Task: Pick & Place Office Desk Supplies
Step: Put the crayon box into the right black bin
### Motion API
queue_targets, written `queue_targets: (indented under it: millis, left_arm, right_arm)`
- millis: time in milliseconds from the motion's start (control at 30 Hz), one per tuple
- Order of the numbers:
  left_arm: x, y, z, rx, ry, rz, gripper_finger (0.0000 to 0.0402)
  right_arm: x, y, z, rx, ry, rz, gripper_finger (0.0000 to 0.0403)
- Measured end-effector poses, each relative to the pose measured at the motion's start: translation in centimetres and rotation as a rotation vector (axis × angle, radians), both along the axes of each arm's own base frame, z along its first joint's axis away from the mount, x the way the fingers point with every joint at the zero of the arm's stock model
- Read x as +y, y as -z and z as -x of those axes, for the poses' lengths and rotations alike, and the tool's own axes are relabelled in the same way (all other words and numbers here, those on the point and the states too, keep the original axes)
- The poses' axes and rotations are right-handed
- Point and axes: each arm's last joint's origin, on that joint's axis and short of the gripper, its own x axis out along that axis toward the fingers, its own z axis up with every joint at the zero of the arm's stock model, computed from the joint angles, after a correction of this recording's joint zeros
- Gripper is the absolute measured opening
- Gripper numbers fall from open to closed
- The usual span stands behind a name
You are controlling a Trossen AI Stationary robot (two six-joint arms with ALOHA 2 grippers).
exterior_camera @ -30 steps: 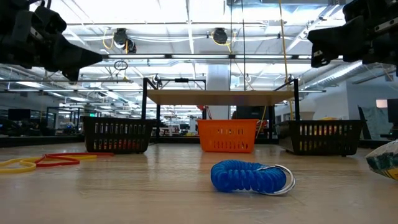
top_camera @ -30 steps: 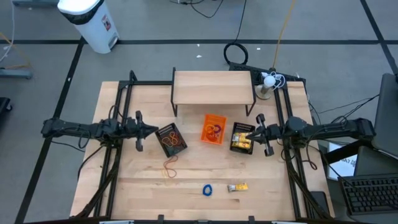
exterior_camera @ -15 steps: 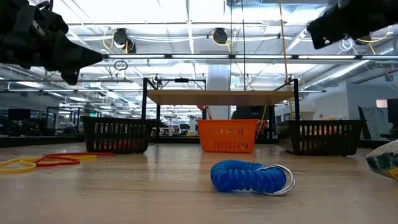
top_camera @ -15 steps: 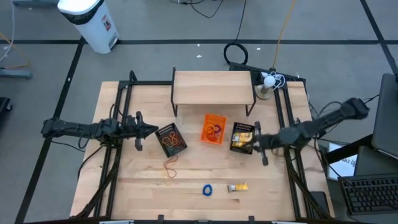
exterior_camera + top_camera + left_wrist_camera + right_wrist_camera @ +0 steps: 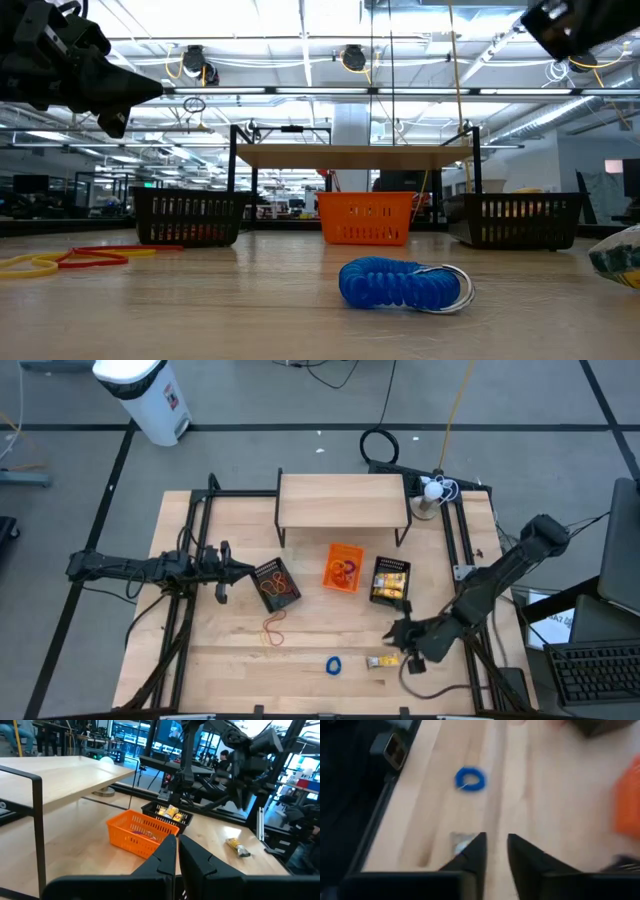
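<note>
A blue coiled ring [image 5: 333,665] and a yellow-and-white packet [image 5: 382,660] lie near the table's front edge. Thin red and tan rubber bands [image 5: 273,628] lie left of the middle. My right gripper [image 5: 394,637] hangs above the table just past the packet. It tips downward, with a narrow gap between its fingers [image 5: 496,854] and nothing in them. My left gripper [image 5: 240,569] stays level at the left, beside the left black mesh bin [image 5: 275,584]. Its fingers [image 5: 176,855] are shut and hold nothing.
An orange bin [image 5: 344,567] with rings stands mid-table. A second black mesh bin [image 5: 390,582] holding packets is to its right. A low wooden shelf [image 5: 343,500] spans the far side. Black frame rails [image 5: 190,550] run along both table sides.
My right gripper has swung away from the right black mesh bin toward the table's near edge, sinking slightly and tipping downward. It now hangs over the table by the packet. The things on the table have not moved.
</note>
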Motion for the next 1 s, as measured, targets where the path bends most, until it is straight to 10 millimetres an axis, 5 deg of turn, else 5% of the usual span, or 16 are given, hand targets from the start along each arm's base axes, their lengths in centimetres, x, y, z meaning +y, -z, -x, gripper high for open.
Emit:
queue_targets:
  millis: [400, 1000]
  left_arm:
    - [0.0, 0.5, 0.0, 0.051, 0.000, -0.057, 0.0019]
    - [0.0, 0.5, 0.0, 0.057, -0.001, -0.056, 0.0019]
  right_arm:
    - [2.7, 4.9, -2.3, 0.229, -0.078, -0.031, 0.0244]
    - [3.0, 9.0, -2.6, 0.399, -0.041, 0.045, 0.0224]
